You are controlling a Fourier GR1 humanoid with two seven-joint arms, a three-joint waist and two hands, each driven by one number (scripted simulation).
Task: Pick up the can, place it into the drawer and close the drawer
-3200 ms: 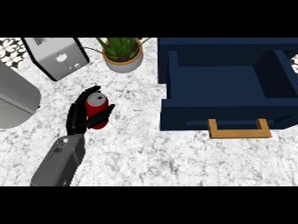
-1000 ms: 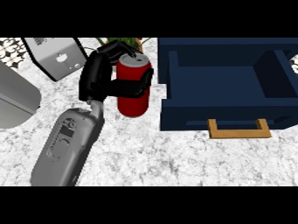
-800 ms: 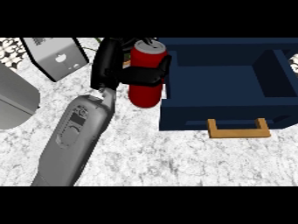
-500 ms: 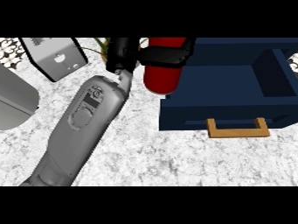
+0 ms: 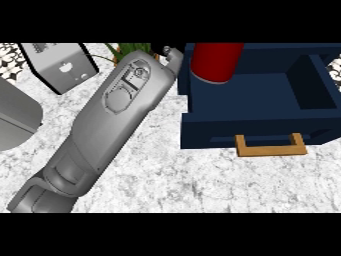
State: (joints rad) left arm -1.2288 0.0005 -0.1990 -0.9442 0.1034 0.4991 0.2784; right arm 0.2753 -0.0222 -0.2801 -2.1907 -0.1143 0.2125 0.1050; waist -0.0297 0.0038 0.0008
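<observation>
The red can (image 5: 216,62) hangs in the air over the back left part of the open navy drawer (image 5: 202,131), its top cut off by the view's upper edge. My left forearm runs from the lower left up to the can. Only a sliver of my left hand (image 5: 167,50) shows beside the can at the top edge; the rest lies beyond the view, still holding the can aloft. The drawer stands pulled out, its inside bare, with a wooden handle (image 5: 270,146) on its front. My right hand does not show.
A grey toaster-like box (image 5: 59,65) stands at the back left, and a large grey rounded appliance (image 5: 3,116) lies at the left edge. A potted plant (image 5: 127,49) peeks out behind my forearm. Marble counter (image 5: 202,185) spreads in front of the drawer.
My left arm has lifted the can off the counter and carried it up and to the right, from beside the plant to above the open drawer. The drawer has not moved.
</observation>
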